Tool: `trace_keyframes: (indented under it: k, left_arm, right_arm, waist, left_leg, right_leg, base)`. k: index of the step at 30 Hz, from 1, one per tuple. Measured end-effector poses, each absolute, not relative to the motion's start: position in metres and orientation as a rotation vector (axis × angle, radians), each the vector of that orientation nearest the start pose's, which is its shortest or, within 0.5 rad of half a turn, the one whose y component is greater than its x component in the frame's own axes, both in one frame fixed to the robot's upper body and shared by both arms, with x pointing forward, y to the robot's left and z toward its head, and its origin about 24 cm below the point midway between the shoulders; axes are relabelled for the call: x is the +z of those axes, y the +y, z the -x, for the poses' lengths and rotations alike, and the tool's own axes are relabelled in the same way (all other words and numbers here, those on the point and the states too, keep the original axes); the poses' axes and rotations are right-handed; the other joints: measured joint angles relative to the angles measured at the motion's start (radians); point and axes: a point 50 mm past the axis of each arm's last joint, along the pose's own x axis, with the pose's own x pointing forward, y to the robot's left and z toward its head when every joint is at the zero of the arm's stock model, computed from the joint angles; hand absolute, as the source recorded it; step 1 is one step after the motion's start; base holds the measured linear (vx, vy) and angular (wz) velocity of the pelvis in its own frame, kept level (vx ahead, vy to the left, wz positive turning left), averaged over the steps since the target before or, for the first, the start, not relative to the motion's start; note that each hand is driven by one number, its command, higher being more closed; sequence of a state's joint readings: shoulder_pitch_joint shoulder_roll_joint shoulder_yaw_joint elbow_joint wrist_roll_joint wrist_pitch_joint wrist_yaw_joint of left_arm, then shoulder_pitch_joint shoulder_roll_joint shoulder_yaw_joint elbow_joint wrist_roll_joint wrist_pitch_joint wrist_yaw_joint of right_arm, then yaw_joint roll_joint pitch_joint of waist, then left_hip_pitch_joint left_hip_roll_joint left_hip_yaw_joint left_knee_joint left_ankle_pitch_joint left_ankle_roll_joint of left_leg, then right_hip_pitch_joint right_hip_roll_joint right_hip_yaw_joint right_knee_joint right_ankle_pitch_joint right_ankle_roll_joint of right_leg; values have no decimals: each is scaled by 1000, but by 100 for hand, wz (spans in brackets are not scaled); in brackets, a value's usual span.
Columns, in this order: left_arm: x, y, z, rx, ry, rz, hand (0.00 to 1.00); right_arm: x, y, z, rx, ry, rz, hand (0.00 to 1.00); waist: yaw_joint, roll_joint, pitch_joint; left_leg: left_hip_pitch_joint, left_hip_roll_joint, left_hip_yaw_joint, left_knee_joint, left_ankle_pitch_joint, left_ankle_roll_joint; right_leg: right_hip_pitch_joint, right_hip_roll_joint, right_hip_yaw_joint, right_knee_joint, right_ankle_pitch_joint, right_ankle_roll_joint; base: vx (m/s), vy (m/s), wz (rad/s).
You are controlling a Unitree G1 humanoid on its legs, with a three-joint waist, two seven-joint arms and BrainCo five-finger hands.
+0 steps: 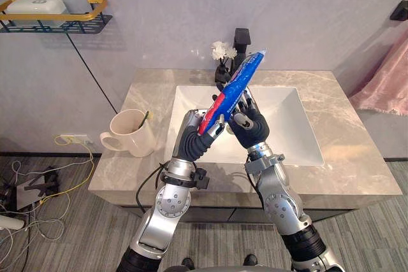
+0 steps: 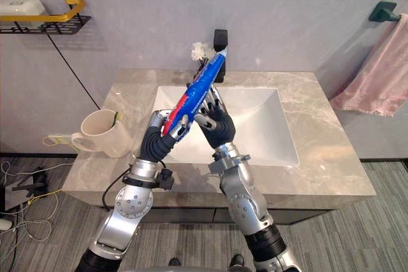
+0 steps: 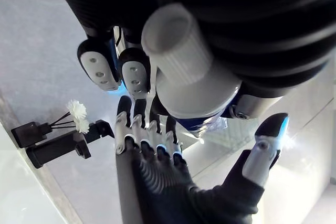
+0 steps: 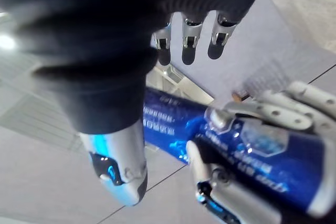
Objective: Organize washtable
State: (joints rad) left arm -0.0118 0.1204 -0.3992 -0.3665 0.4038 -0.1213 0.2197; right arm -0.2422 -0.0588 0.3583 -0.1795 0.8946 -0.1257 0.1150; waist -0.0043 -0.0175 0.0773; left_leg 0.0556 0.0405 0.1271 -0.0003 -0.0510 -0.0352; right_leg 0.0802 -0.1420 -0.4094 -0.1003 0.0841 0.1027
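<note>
The tube point(image 1: 236, 87) is glossy blue and red plastic film with bright glints; its cap point(image 3: 176, 40) is matt white ribbed plastic. The left hand point(image 1: 203, 133) and right hand point(image 1: 250, 124) have matt dark ribbed covers and satin silver fingers. The table point(image 1: 344, 132) is smooth, veined stone with a soft sheen. The sink point(image 1: 287, 132) is glossy white, the mug point(image 1: 131, 133) glazed cream. The faucet point(image 1: 241, 39) is matt black. The towel point(image 1: 386, 84) is soft pink cloth. The shelf point(image 1: 57, 23) is black wire.
</note>
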Motion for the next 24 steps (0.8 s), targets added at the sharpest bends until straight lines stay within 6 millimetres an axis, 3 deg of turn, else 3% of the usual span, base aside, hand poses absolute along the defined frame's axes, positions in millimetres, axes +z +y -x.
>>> trace_keyframes:
  k: [6, 7, 24]
  left_arm:
    - [127, 75, -219, -167, -567, -355, 100]
    - [126, 75, -219, -168, -563, -354, 100]
    - [115, 68, -216, -200, -528, -327, 100]
  right_arm:
    - [148, -60, -262, 625, -345, -833, 0]
    - [148, -60, -262, 623, -345, -833, 100]
    - [156, -57, -267, 641, -359, -821, 100]
  waist:
    - [14, 0, -1]
    - [17, 0, -1]
    - [19, -1, -27]
  left_leg:
    - [0, 0, 0, 0, 1, 1]
    - [0, 0, -1, 0, 2, 1]
    - [12, -3, -1, -38, 30, 2]
  right_leg:
    - [0, 0, 0, 0, 0, 0]
    - [0, 0, 0, 0, 0, 0]
    - [-6, 0, 1, 0, 6, -5]
  base:
    - [0, 0, 0]
    - [0, 0, 0]
    - [-6, -1, 0]
